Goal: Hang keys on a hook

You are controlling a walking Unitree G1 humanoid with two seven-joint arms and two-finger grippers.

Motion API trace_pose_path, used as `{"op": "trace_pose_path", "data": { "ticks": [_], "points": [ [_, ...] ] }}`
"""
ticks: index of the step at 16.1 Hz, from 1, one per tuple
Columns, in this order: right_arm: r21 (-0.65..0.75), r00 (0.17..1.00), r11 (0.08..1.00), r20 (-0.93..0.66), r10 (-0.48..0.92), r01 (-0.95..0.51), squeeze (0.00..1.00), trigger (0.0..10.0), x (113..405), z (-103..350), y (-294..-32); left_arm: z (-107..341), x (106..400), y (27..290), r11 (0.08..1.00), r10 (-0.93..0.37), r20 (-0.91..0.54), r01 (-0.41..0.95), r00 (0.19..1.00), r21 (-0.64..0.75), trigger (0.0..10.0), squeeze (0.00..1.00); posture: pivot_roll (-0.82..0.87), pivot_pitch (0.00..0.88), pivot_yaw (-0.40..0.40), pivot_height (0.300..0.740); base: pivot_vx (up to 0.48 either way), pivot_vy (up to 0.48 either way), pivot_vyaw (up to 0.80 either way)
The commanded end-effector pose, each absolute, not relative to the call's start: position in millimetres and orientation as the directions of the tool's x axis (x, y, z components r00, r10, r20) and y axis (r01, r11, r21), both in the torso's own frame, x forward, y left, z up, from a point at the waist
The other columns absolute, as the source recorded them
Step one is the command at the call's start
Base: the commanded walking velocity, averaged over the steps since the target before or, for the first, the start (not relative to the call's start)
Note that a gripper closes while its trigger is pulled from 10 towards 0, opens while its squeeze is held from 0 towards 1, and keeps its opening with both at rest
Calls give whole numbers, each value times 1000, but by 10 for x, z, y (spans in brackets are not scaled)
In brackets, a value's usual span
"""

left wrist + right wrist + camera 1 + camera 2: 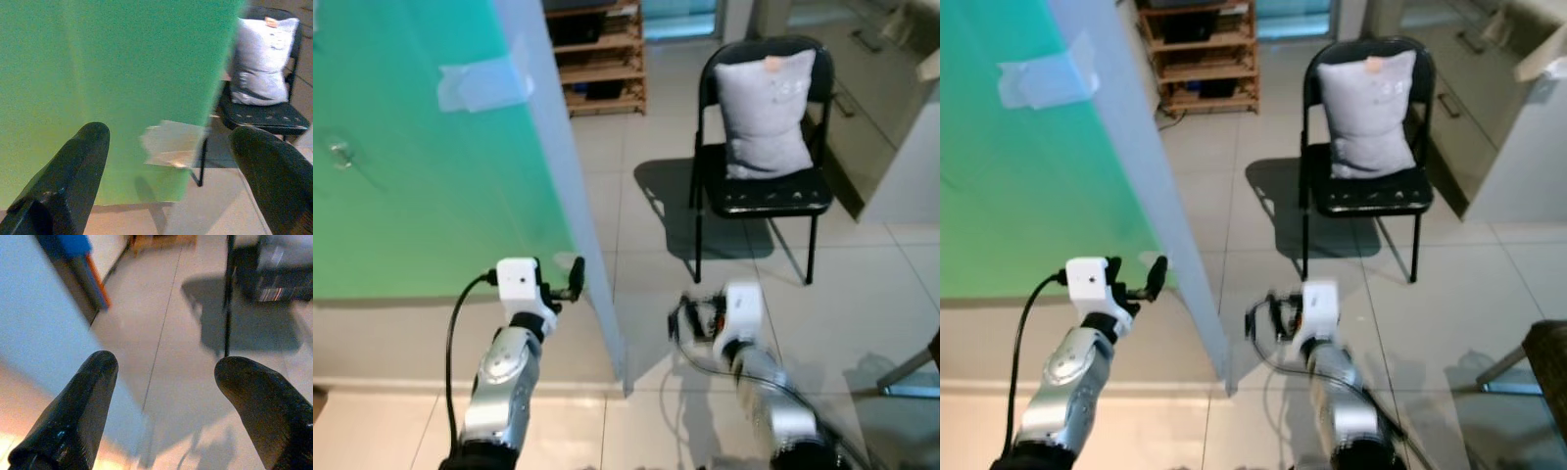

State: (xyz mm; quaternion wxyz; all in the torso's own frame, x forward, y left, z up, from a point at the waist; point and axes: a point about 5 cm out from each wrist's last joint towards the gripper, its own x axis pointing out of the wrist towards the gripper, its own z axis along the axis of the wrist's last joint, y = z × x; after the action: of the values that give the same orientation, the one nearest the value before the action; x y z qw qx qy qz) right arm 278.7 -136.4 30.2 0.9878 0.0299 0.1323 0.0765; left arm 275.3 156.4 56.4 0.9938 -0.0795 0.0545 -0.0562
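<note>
Left wrist view is showing the left pincer (168,147) gaping empty before a green wall (98,63); right pincer (166,372) is gaping over floor tiles (186,396), a chair (766,191) ahead.

Pale tiled floor (636,196) runs from the foot of the green panel (421,176) to the far wall. On it stands a black folding chair (764,191) (a grey pillow (766,113) propped upright on its seat), throwing a shadow to its left. Farther back a low wooden rack (602,59) sits on the tiles, near the panel's edge.
</note>
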Motion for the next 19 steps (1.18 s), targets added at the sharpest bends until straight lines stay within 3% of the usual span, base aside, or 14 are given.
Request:
{"op": "trace_pose_path", "data": {
  "ticks": [1, 3, 6, 8, 10, 11, 15, 19],
  "points": [
    [66, 974, 988, -174, 147, -138, 0, 10000, 2860, 470, -1390, 510, 2742, 1656, 992, -79, -116, 66, 990, -106, 10000, 0, -216, 0, 111, 740, 0, 0, 0],
    [45, 972, 988, -179, 155, -149, 0, 10000, 2856, 463, -1441, 444, 2683, 1644, 992, -79, -143, 63, 987, -113, 10000, 0, -209, 0, 96, 740, 0, 0, 0],
    [-92, 986, 988, -127, 110, -122, 0, 10000, 2786, 531, -1683, 358, 2501, 1638, 992, -105, -143, 94, 984, -84, 10000, 0, -229, 0, 49, 740, 0, 0, 0],
    [-130, 994, 990, -98, 47, -60, 0, 10000, 2679, 609, -1977, 411, 2367, 1581, 981, -195, -85, 192, 977, -41, 10000, 0, -231, 0, 44, 740, 0, 0, 0],
    [-119, 994, 993, -106, -23, 11, 0, 10000, 2611, 537, -2110, 586, 2423, 1421, 955, -297, -69, 296, 953, -13, 10000, 0, -231, 0, 61, 740, 0, 0, 0],
    [-106, 995, 994, -97, -21, 10, 0, 10000, 2561, 484, -2039, 793, 2511, 1370, 949, -315, -7, 315, 949, 5, 10000, 0, -231, 0, 87, 740, 0, 0, 0],
    [-33, 994, 998, -91, 58, -61, 0, 10000, 2598, 465, -1685, 801, 2579, 1374, 950, -310, -12, 311, 951, 17, 10000, 0, -228, 0, 103, 740, 0, 0, 0],
    [-16, 994, 998, -89, 63, -65, 0, 10000, 2705, 476, -1644, 694, 2562, 1361, 955, -292, -71, 294, 954, 28, 10000, 0, -238, 0, 107, 740, 0, 0, 0]
  ]
}}
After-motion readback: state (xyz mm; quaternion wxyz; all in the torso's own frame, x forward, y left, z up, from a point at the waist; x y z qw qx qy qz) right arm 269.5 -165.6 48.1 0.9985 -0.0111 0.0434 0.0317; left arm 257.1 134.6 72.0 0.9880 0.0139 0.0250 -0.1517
